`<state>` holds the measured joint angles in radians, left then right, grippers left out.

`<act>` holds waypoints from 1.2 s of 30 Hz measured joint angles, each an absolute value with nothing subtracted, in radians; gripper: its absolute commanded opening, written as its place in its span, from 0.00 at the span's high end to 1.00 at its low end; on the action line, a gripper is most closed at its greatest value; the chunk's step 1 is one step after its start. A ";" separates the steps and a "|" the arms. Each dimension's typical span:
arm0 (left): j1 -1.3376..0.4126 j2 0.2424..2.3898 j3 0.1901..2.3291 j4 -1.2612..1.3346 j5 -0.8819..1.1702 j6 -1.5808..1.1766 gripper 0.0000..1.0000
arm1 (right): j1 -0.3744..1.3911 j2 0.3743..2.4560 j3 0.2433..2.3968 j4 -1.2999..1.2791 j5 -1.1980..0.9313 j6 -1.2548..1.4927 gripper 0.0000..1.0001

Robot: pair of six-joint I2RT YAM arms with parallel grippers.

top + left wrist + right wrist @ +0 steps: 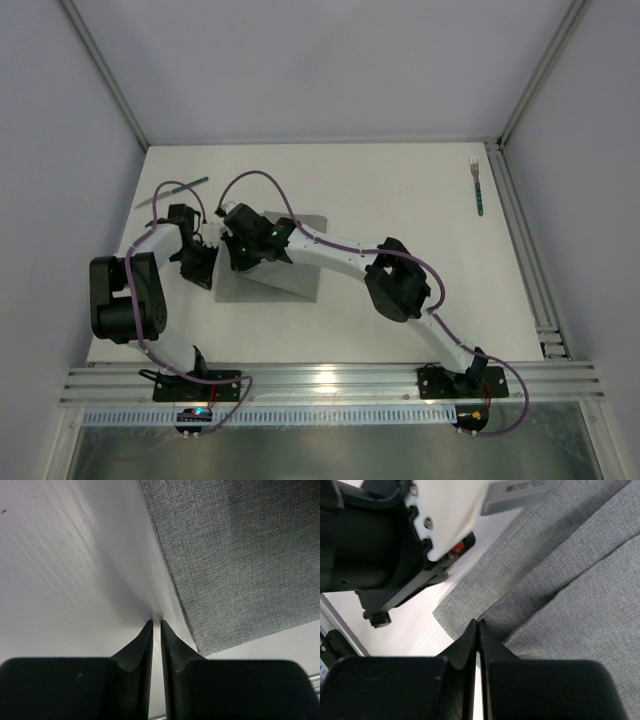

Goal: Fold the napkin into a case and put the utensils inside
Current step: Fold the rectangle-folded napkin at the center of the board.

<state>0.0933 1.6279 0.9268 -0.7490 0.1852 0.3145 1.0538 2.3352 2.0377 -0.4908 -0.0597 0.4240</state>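
Napkin [295, 280]: you see it partly folded, left of the table's [400, 180] centre.
Fork [477, 185]: lies along the right edge, tines toward the far edge.
Knife [172, 192]: near the far left corner, slanted, handle pointing right.
Left gripper [156, 622]: almost clenched, empty, beside the napkin's corner.
Right gripper [478, 622]: clenched at a fold.

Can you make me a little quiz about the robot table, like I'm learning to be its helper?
1. True or false: the fork lies on the napkin.
2. Pick one: what lies near the back left corner of the table? A) the knife B) the fork C) a spoon
3. Fill in: the fingers of the right gripper are ____ (open or shut).

Key: 1 false, the fork lies far off by the right edge. 2 A. 3 shut.
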 measured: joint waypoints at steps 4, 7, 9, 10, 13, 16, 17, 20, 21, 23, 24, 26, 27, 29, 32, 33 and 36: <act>0.093 1.631 0.929 -0.749 0.194 0.317 0.95 | 1.061 2.349 2.043 -0.440 -0.096 0.422 0.97; 0.093 1.636 0.931 -0.749 0.202 0.318 0.98 | 1.075 2.372 2.046 -0.415 -0.116 0.420 0.97; 0.093 1.636 0.931 -0.749 0.204 0.318 0.99 | 1.082 2.388 2.046 -0.411 -0.126 0.419 0.97; 0.093 1.636 0.931 -0.749 0.206 0.318 0.99 | 1.086 2.397 2.046 -0.411 -0.134 0.419 0.97; 0.094 1.636 0.931 -0.749 0.210 0.318 1.00 | 1.093 2.412 2.046 -0.412 -0.150 0.414 0.97; 0.094 1.636 0.931 -0.749 0.210 0.318 1.00 | 1.102 2.414 2.046 -0.411 -0.159 0.399 0.97; 0.094 1.636 0.931 -0.749 0.210 0.318 1.00 | 1.103 2.414 2.046 -0.408 -0.160 0.392 0.97; 0.094 1.636 0.931 -0.749 0.210 0.318 1.00 | 1.114 2.414 2.038 -0.390 -0.163 0.366 0.97; 0.094 1.636 0.931 -0.749 0.210 0.318 1.00 | 1.119 2.412 2.027 -0.376 -0.164 0.360 0.97; 0.094 1.636 0.931 -0.749 0.210 0.318 1.00 | 1.128 2.407 1.992 -0.342 -0.168 0.347 0.97; 0.094 1.636 0.931 -0.749 0.210 0.317 1.00 | 1.132 2.399 1.964 -0.325 -0.169 0.343 0.97; 0.094 1.636 0.931 -0.749 0.210 0.317 1.00 | 1.136 2.382 1.907 -0.299 -0.175 0.338 0.97; 0.094 1.636 0.931 -0.749 0.210 0.317 1.00 | 1.137 2.375 1.888 -0.287 -0.180 0.337 0.97; 0.094 1.636 0.931 -0.749 0.210 0.317 1.00 | 1.139 2.363 1.855 -0.271 -0.192 0.339 0.97; 0.094 1.636 0.931 -0.749 0.210 0.317 1.00 | 1.139 2.357 1.839 -0.244 -0.205 0.344 0.97; 0.094 1.636 0.931 -0.749 0.210 0.317 1.00 | 1.139 2.357 1.838 -0.239 -0.208 0.347 0.94; 0.094 1.636 0.932 -0.749 0.210 0.317 1.00 | 1.137 2.356 1.838 -0.231 -0.221 0.357 0.68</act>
<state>0.0944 1.6363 0.9318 -0.7494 0.2104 0.3172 1.1370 2.3562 1.8378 -0.2310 -0.2211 0.3573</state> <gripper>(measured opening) 0.003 0.183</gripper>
